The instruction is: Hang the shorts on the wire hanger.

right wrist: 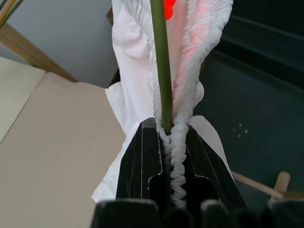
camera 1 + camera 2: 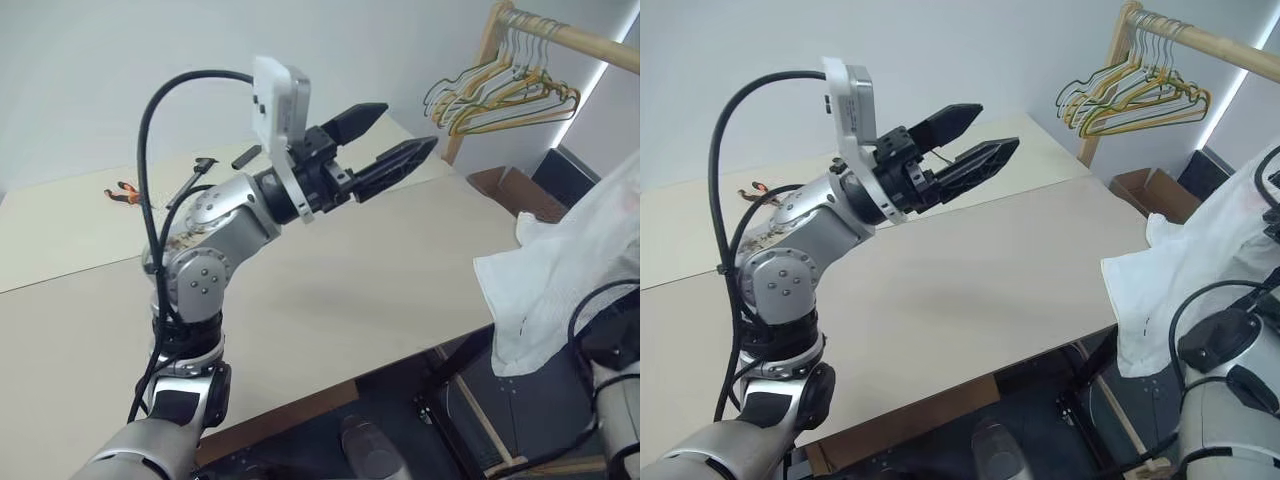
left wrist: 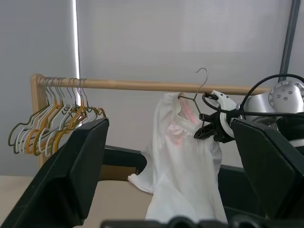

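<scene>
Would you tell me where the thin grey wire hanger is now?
The thin grey wire hanger is pinched with the white shorts in the right gripper, its hook just above the wooden rail.

The table (image 2: 330, 290) is bare near its right edge; past that edge the shorts (image 2: 560, 270) hang, hangers (image 2: 500, 95) crowding the rail's (image 2: 590, 42) end.

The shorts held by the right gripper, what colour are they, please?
White, seen best in the left wrist view: shorts.

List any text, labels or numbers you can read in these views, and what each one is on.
None can be read.
The shorts carry a small orange-red tag, too blurred to show any lettering.
The short dark marks on the shorts' hem are too small to make out as text.
</scene>
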Motion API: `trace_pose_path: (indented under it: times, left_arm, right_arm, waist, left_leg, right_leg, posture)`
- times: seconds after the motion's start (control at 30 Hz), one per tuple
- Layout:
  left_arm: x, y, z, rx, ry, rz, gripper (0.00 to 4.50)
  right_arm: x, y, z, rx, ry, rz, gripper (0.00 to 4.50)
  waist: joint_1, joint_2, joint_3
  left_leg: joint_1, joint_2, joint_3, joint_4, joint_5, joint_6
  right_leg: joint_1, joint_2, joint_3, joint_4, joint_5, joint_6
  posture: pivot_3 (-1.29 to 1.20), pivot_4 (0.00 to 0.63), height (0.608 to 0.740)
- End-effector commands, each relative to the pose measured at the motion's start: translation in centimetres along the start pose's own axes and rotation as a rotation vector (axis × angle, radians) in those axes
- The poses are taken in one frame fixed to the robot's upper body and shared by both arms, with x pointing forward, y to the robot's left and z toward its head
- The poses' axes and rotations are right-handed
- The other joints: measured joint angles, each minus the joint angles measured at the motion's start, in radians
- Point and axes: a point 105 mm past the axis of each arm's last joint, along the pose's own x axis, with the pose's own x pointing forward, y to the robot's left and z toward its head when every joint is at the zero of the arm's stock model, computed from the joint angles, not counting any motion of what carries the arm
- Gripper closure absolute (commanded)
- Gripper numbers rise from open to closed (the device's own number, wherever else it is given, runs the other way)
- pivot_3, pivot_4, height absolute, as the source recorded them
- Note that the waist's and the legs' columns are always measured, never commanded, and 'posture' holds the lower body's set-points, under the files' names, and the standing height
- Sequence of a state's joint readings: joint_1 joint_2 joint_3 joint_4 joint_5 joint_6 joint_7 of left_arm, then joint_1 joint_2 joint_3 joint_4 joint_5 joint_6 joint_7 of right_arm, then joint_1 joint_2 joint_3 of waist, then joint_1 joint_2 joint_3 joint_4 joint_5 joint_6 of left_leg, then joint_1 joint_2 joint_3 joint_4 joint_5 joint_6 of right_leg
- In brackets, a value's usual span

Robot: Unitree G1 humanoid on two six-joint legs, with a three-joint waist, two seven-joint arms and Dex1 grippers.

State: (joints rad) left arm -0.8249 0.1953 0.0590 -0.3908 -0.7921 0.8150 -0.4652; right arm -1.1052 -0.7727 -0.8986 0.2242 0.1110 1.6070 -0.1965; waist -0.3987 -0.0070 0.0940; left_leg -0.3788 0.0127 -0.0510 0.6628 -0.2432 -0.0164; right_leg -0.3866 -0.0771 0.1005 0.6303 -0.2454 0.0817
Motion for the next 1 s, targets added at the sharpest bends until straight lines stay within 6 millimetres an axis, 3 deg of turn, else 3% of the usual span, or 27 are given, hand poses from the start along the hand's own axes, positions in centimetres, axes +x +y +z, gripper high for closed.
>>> trace_pose_path:
  times: [0.03,0.4,0.57,0.8,1.0]
  left_arm:
    - [-0.1,-0.8,0.9,0.022,-0.037,-0.052,0.03]
    - [0.0,-0.6,1.2,-0.003,-0.069,-0.07,0.03]
    - [0.1,-0.4,1.4,-0.004,-0.085,-0.069,0.03]
    - [0.1,-0.3,1.3,-0.001,-0.082,-0.072,0.0]
    - [0.1,-0.1,1.3,0.006,-0.079,-0.062,0.0]
  right_arm:
    - [-0.4,-1.3,0.9,0.064,-0.002,-0.044,4.39]
    - [1.0,-2.2,0.5,0.114,0.036,-0.068,4.39]
    - [1.5,-1.3,-0.8,-0.001,0.015,-0.071,4.39]
    - [1.3,-0.9,-0.5,-0.057,-0.051,-0.122,1.99]
    - [0.1,-1.1,1.6,-0.229,-0.296,-0.287,0.03]
  waist:
    - [0.0,0.0,0.0]
    - [-0.003,0.0,0.0]
    - [-0.003,0.0,0.0]
    - [-0.002,0.0,0.0]
    - [0.0,0.0,0.0]
  left_leg:
    - [0.0,0.0,0.0,0.0,0.0,0.0]
    - [0.002,0.0,0.002,-0.001,0.0,0.0]
    - [0.002,0.0,0.002,-0.001,0.0,0.0]
    - [0.004,0.0,0.002,-0.001,0.0,0.0]
    - [0.005,0.0,0.002,-0.002,0.0,0.0]
  right_leg:
    - [0.0,0.0,0.0,0.0,0.0,0.0]
    - [0.001,0.0,0.002,-0.001,0.0,0.0]
    - [0.001,0.0,0.002,-0.002,0.0,0.0]
    - [0.001,0.0,0.003,-0.001,0.0,0.0]
    - [0.001,0.0,0.003,-0.002,0.0,0.001]
  posture:
    - [-0.36,0.052,0.74]
    - [-0.36,0.054,0.74]
    - [-0.35,0.056,0.74]
    - [-0.34,0.058,0.74]
    - [-0.33,0.056,0.74]
